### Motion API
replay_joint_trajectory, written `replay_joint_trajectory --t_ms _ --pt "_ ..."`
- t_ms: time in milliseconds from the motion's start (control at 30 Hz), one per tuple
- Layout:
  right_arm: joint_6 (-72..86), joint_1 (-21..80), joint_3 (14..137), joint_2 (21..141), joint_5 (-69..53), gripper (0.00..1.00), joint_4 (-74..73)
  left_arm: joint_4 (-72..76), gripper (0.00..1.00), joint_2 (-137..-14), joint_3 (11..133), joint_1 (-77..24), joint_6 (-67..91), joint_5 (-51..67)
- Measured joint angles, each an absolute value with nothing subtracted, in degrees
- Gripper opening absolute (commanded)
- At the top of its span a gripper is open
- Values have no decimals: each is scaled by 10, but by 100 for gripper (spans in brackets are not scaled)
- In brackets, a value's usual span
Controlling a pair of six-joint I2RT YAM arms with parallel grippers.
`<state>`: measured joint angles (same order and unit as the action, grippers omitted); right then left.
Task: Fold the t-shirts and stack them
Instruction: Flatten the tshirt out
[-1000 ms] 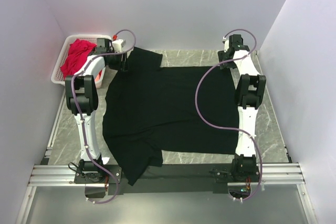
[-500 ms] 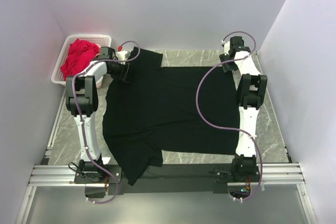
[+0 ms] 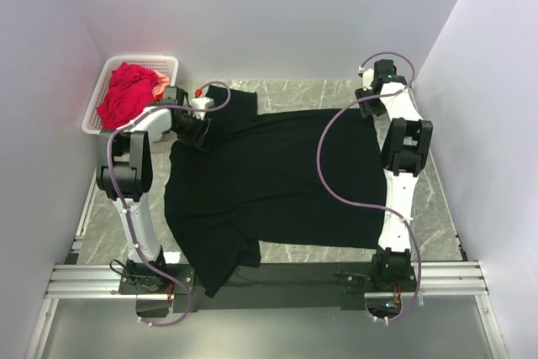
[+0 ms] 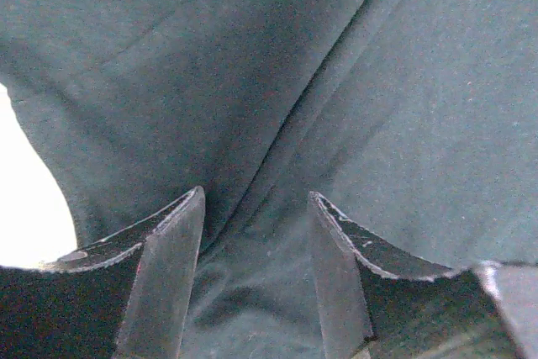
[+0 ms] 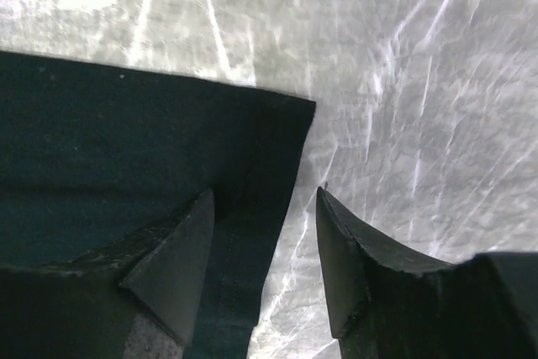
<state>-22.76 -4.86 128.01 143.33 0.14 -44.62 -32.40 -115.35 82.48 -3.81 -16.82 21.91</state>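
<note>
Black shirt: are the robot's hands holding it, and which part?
Not held yet. The left gripper straddles a crease of the black shirt; the right gripper straddles its corner edge. Both are open.

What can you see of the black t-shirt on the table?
The black t-shirt is plain, soft-looking cloth, spread mostly flat across the marbled table, lightly creased. One sleeve lies at the far left, the other droops over the near edge. The left end effector stands open over a crease by the far-left sleeve; the right end effector straddles its far-right corner, open.
</note>
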Motion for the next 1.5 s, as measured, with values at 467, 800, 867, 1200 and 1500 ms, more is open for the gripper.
replay_joint_trajectory --t_ms 467,800,867,1200,1500 --pt "-180 -82 1321 1440 -53 71 -455 -326 61 -1201 1039 -4 -128 252" --pt "-223 -64 1379 1475 -67 66 -460 -324 61 -1209 1032 -1 -128 247" --pt "-240 -61 1378 1482 -66 56 -461 -324 60 -1210 1032 2 -128 246" --pt "-285 -59 1378 1487 -70 47 -500 -324 60 -1235 1035 22 -127 246" --pt "-305 -58 1381 1487 -77 36 -515 -338 59 -1254 1055 19 -126 248"
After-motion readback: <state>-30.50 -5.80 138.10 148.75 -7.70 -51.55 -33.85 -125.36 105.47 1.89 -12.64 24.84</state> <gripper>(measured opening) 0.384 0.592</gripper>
